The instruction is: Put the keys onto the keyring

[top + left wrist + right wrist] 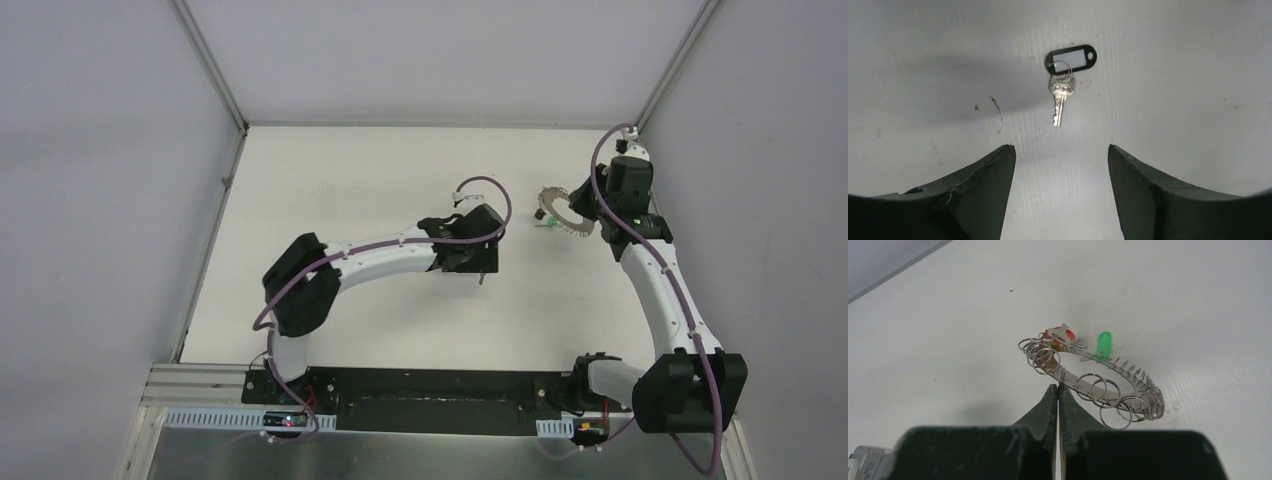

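A silver key (1060, 100) with a black tag (1071, 59) lies flat on the white table, seen in the left wrist view. My left gripper (1061, 150) hangs just short of the key's tip, open, with nothing between its fingers. The keyring (1098, 385), a flat grey ring edged with small silver loops, is held tilted off the table. My right gripper (1058, 387) is shut on its near rim. A green-tagged key (1104, 344) hangs at the ring's far side. In the top view the keyring (565, 212) is at the right, the left gripper (482, 272) mid-table.
A red-tagged key (1058, 333) hangs on the ring's far left side among bunched loops. Grey walls close the table (350, 180) at the back and both sides. The right arm (660, 290) runs along the right wall.
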{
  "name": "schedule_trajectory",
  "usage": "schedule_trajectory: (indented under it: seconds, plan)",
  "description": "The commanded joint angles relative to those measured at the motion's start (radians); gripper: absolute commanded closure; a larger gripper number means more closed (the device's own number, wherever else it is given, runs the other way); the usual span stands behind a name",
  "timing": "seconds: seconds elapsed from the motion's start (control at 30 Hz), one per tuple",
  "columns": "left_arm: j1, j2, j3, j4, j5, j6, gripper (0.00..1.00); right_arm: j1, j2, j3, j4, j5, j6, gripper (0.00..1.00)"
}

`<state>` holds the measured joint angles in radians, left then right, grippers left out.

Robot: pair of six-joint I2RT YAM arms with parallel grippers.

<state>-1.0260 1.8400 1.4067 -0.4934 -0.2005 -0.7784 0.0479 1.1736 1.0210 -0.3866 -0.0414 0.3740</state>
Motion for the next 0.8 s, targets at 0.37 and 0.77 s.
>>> schedule_trajectory:
  seconds: [0.37,0.77]
  plan:
    - [0.013,0.425,0.536,-0.367,-0.158,-0.072,0.45,-0.019,-0.031,-0.022,-0.054,0.29,0.1,1.0]
    - [0.006,0.56,0.675,-0.447,-0.252,0.009,0.52,-0.019,-0.042,-0.047,-0.04,0.233,0.117,1.0]
